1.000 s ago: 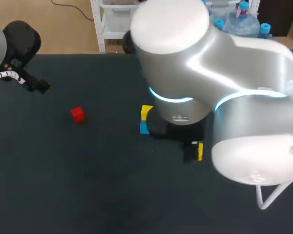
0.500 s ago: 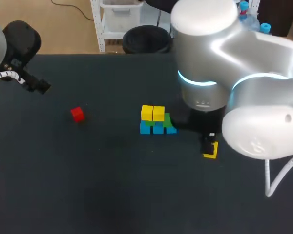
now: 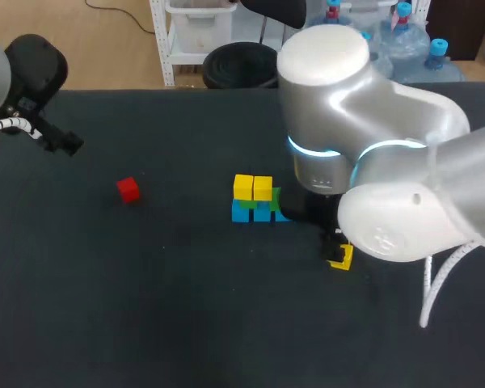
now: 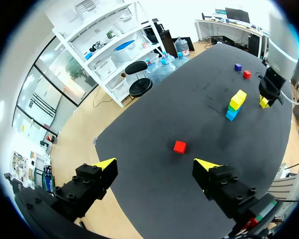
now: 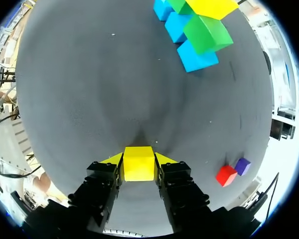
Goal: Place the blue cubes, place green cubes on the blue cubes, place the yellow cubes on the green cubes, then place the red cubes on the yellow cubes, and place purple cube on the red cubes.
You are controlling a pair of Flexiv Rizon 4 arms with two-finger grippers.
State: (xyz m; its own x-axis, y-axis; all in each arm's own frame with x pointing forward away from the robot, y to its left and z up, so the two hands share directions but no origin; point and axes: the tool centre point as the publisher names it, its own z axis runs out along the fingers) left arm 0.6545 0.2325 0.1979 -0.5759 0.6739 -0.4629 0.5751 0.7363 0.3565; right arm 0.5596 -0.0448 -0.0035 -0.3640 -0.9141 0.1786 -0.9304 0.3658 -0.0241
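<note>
A robotics lab: a large white robot arm (image 3: 372,153) hangs over a dark counter (image 3: 145,307) bearing small coloured cubes (image 3: 252,199).

The dark counter (image 3: 145,307) is lit evenly and softly from above. Strong glare is carried by the white shell of the right arm (image 3: 364,121), and a soft shadow is cast beneath it, just beside the stacked cubes (image 3: 255,200).
</note>
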